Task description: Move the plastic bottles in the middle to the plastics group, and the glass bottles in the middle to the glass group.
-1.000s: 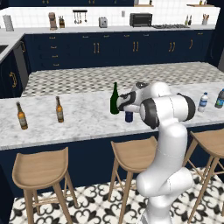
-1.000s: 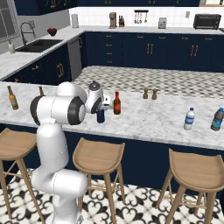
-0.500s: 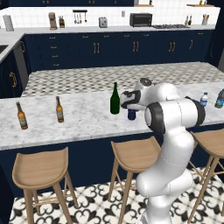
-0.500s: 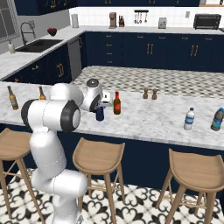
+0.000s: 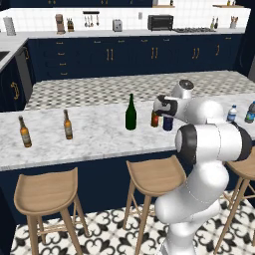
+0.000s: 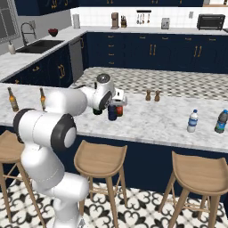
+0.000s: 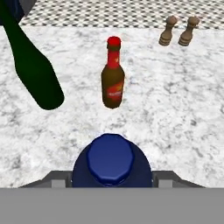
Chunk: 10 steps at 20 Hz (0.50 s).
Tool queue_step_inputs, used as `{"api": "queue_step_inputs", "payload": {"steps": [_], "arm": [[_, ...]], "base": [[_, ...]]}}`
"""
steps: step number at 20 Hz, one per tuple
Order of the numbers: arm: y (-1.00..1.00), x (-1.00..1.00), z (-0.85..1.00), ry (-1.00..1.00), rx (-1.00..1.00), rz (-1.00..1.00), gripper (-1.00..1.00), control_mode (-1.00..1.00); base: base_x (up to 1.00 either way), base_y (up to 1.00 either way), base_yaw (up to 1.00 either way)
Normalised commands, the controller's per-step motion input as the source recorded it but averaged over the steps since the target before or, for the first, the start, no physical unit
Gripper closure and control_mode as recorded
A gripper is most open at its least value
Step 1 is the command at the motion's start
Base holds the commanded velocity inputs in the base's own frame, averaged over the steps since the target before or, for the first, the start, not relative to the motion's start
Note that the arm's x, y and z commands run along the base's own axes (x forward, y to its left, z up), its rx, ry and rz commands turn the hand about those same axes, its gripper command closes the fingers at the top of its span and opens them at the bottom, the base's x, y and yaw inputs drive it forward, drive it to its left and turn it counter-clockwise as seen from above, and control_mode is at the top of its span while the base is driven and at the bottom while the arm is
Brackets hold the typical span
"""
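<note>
Navy plastic fills the lower middle of the hand view: the squat navy bottle (image 7: 111, 162) is held above the marble bench (image 7: 183, 105) right between the gripper's (image 7: 111, 178) fingers, cap toward the camera. The fingers themselves are mostly cut off by the lower edge, with grey stubs just showing at either side of the bottle's shoulders; the jaws look drawn in close on the bottle rather than spread wide.

Just beyond the gripper, a little past the navy bottle, stands the short red-topped brown bottle (image 7: 113, 79), upright and apart from it. Off to the gripper's left and slightly beyond is the tall green wine bottle (image 7: 30, 65), its neck running out of the picture's top corner. Farther out and to the right sit two small brown shakers (image 7: 178, 30).

From the left base view the gripper (image 5: 166, 110) is largely masked by the arm's own wrist, and the navy bottle (image 5: 168, 122) shows only partly. Well off to the gripper's left are the two amber beer bottles (image 5: 67, 124); well off to its right, the clear water bottle (image 6: 192, 121) and dark teal bottle (image 6: 221, 121).
</note>
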Motion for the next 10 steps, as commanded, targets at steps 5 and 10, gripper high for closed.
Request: {"api": "queue_step_inputs", "payload": {"steps": [5, 10], "arm": [[-0.82, -0.05, 0.17, 0.00, 0.00, -0.13, 1.00, -1.00], [-0.80, 0.00, 0.09, -0.01, 0.00, -0.16, 1.00, -1.00]], "base": [[0.00, 0.00, 0.00], [0.00, 0.00, 0.00]]}}
